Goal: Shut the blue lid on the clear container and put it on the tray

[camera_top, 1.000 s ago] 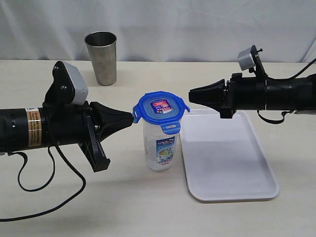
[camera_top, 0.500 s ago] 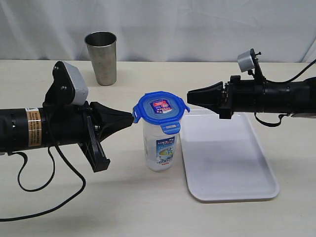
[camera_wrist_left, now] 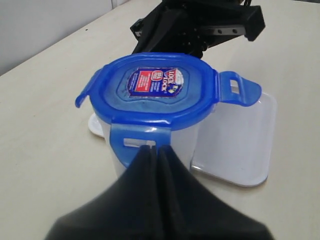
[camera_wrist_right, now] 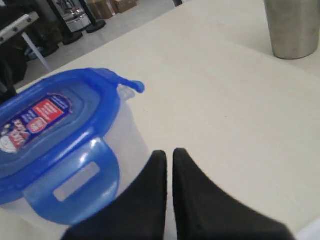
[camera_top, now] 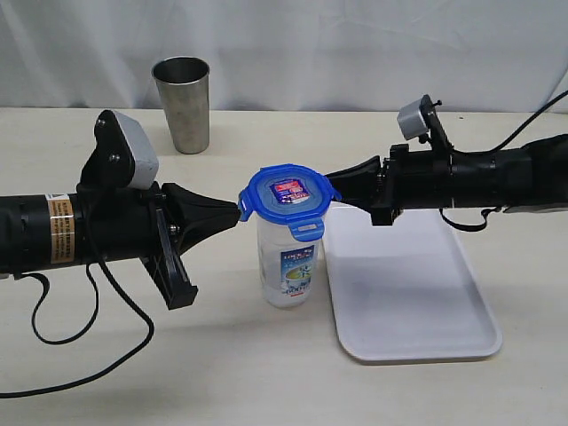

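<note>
From the exterior view, a tall clear plastic container with a blue-and-yellow label [camera_top: 291, 271] stands upright on the pale desk [camera_top: 222, 373]. It is just beside the left edge of a flat white rectangular tray [camera_top: 417, 302], not on it. A blue plastic lid with a red-and-white sticker [camera_top: 289, 197] sits on top of the container, and one flap sticks out towards the front. The left arm [camera_top: 89, 226] lies level, and its jaws are together in a black point that meets the lid's left rim. The right arm [camera_top: 461, 177] reaches across above the tray. Its jaws are likewise together, with the tip at the lid's right rim. A tapered steel cup [camera_top: 183, 102] stands well apart at the back of the desk.

In the left wrist view, the left jaws are pressed together with no gap. Their tip touches the folded-down flap [camera_wrist_left: 140, 142] on the near side of the lid [camera_wrist_left: 155, 95]. Two other flaps stand out from the rim. The tray [camera_wrist_left: 240, 145] shows beyond the container's clear wall [camera_wrist_left: 185, 140], and the right arm [camera_wrist_left: 200, 22] is on the far side of the lid.

In the right wrist view, the right jaws are together, with only a thin slit between them. They lie just beside the container's wall [camera_wrist_right: 130, 135], under the lid [camera_wrist_right: 50, 120] and next to a jutting flap [camera_wrist_right: 75, 185]. I cannot tell whether they touch it. The steel cup [camera_wrist_right: 292, 27] stands far off on the desk [camera_wrist_right: 225, 100].
</note>
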`<state>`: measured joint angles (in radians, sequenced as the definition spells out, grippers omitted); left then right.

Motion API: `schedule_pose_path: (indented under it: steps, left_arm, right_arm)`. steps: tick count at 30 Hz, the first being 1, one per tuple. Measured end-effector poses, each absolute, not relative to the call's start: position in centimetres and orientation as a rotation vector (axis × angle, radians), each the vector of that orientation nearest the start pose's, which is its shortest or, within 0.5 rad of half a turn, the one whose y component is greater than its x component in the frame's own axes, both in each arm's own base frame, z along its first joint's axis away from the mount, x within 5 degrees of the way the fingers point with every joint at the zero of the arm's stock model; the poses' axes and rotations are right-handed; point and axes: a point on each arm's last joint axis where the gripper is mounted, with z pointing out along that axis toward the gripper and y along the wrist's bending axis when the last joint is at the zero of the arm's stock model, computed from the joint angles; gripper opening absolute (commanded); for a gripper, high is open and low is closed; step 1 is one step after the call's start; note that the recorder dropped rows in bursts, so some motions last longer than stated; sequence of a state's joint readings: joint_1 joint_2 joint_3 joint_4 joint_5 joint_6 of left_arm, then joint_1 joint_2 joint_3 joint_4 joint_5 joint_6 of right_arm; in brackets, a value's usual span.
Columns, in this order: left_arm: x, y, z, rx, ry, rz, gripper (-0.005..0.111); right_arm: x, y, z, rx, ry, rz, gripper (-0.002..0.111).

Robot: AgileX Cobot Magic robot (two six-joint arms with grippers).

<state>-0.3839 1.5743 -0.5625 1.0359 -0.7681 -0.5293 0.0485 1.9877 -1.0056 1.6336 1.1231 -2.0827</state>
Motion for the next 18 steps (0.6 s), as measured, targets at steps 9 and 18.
schedule_pose_path:
  steps: [9,18]
  left_arm:
    - [23.3,-15.3,18.5,1.079,1.685,-0.669,0.0]
    - [23.3,-15.3,18.5,1.079,1.685,-0.669,0.0]
  right_arm:
    - [34.7,9.7,16.1,-0.955,1.828,1.027,0.004]
    - [34.3,9.8,16.9,-1.012,1.81,1.015,0.004]
